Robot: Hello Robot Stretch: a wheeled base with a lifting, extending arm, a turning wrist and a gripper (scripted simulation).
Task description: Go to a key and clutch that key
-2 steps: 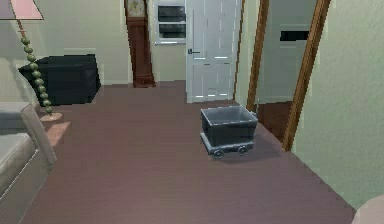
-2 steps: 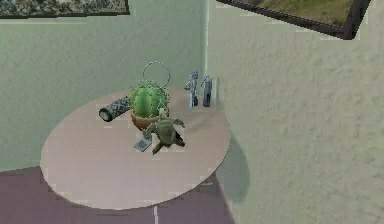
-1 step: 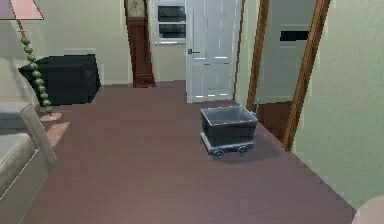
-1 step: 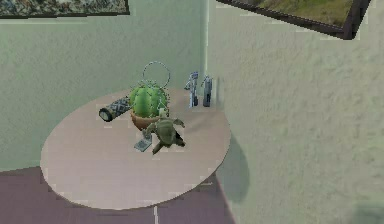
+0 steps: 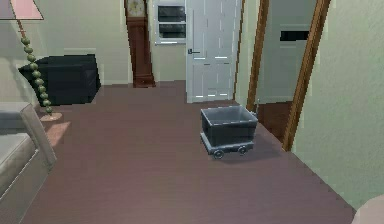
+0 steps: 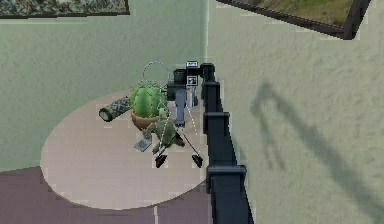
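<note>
A round beige table (image 6: 90, 165) stands in a corner in the arm side view. On it are a green cactus-like plant (image 6: 147, 100) in a terracotta pot and a dark cylinder (image 6: 115, 110) lying to its left. A small dark thing (image 6: 142, 143) lies just in front of the pot; its shape is too small to name. The dark arm (image 6: 225, 170) rises from the bottom edge, and the gripper (image 6: 178, 157) reaches over the table beside the plant. Its thin fingers (image 6: 160, 155) point down toward the tabletop. I cannot tell whether it holds anything.
Framed pictures (image 6: 300, 15) hang on the walls above the table. In the forward view a dark wheeled cart (image 5: 228, 130) stands on the mauve floor before a white door (image 5: 213, 50). A sofa (image 5: 20, 150), floor lamp (image 5: 35, 70), black cabinet (image 5: 65, 78) and tall clock (image 5: 140, 40) line the left.
</note>
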